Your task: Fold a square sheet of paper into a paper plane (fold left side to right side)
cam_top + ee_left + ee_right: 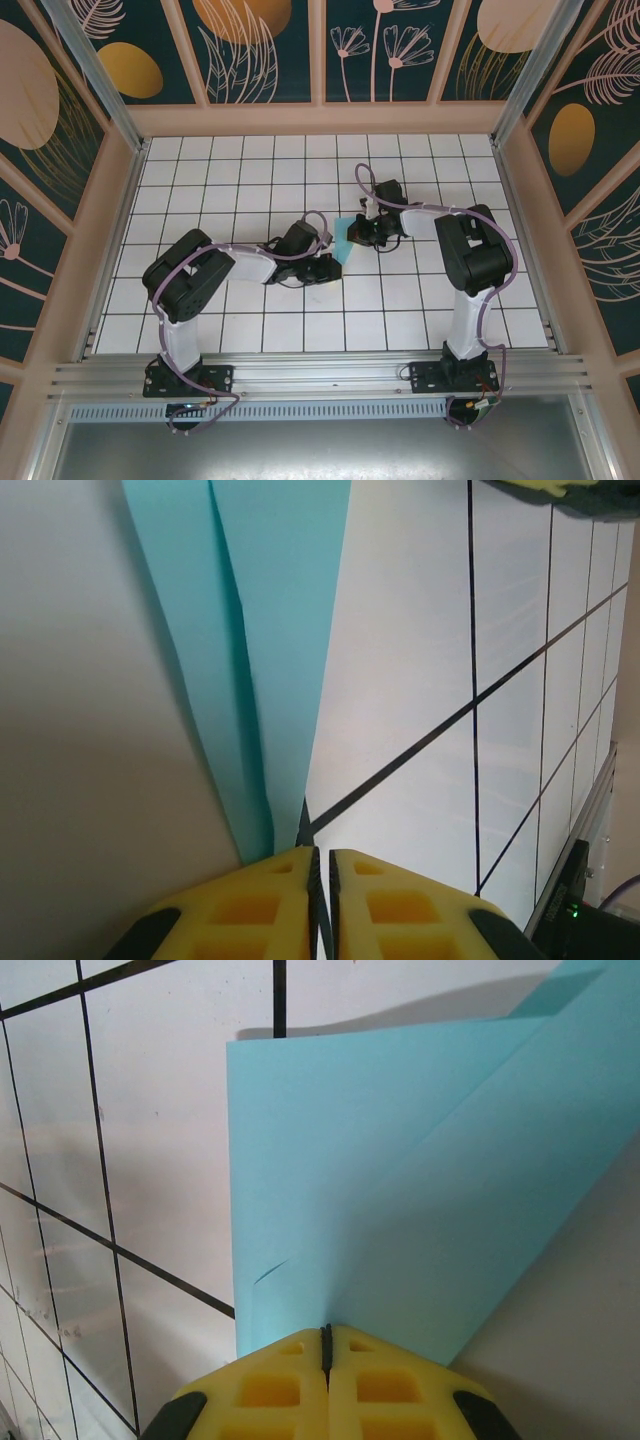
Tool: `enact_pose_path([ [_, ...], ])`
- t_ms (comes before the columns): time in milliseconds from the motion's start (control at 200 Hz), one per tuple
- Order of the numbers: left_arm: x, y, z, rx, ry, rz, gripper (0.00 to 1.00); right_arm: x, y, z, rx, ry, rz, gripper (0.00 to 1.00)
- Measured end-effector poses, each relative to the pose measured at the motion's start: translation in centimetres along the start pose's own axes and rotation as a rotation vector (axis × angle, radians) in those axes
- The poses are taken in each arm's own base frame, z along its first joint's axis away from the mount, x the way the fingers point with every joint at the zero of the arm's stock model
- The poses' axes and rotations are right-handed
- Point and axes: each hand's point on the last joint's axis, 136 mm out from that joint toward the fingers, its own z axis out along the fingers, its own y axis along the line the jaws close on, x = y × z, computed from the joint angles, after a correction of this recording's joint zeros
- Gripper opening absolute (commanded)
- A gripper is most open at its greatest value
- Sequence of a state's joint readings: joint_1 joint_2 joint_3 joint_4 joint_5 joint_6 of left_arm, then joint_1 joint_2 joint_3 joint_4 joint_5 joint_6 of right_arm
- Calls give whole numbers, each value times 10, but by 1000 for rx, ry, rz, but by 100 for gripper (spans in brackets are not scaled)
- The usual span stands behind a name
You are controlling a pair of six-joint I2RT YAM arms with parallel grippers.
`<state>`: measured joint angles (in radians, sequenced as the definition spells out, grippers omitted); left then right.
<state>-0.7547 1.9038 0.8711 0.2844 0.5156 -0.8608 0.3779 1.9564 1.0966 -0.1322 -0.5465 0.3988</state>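
Blue paper (343,240) pinched from one side, centre of the grid.
My left gripper (320,856) is almost closed, at the paper's narrow creased tip. My right gripper (326,1332) is clamped tight on the wider doubled-over edge. The paper throws shadows on the white tiled table (250,330). From above, both wrists crowd over it and hide most of it. Floral wall panels (255,40) ring the table.

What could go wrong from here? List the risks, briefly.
Once the left gripper and right gripper both pinch the same sheet of paper, pulling apart could tear it, likely from the small nick near the right grip. The left gripper has only a narrow tip to pinch, which might slip out.
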Motion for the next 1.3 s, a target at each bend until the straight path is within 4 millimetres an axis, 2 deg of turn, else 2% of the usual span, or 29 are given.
enact_pose_path([
  [510,23,0,-11,-10,36,13,12,0,0,0,1,3,2,0],
  [611,15,-10,-20,17,14,22,12,0,0,0,1,3,2,0],
  [741,-7,-24,-28,48,-26,36,12,0,0,0,2,3,2,0],
  [881,-28,-37,-23,69,-50,71,12,0,0,0,1,3,2,0],
  [1041,-35,-31,-6,57,-28,73,12,0,0,0,1,3,2,0],
  [1181,-28,-16,4,28,6,53,12,0,0,0,1,3,1,0],
  [1301,-24,-13,6,26,23,51,12,0,0,0,1,3,-2,0],
])
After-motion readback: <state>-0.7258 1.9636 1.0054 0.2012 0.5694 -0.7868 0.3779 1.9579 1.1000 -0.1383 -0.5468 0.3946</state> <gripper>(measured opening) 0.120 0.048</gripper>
